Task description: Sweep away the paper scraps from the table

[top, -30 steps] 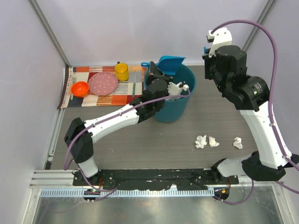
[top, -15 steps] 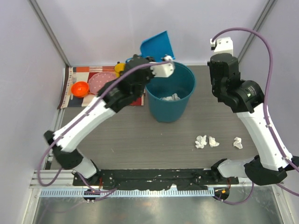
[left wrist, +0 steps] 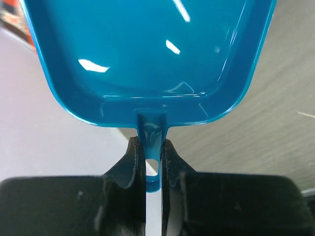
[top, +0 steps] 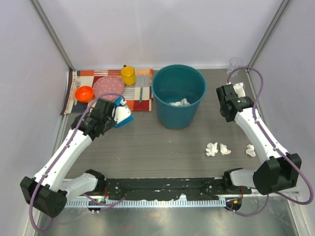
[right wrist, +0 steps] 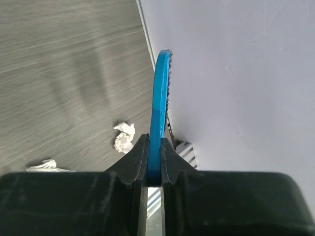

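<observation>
The left pincer [left wrist: 153, 152] clamps the blue dustpan [left wrist: 147, 54] by its handle, while the right pincer [right wrist: 154, 147] grips a blue brush [right wrist: 161, 93], with the paper scraps [right wrist: 124, 137] on the desk [right wrist: 59, 59] just beyond it, left of the brush.

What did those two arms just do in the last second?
The left arm swung its blue dustpan from over the teal bucket back left and down toward the table. The right arm dropped from high up, brush clamped in its jaws. The three paper scraps and the bucket stayed put.
</observation>
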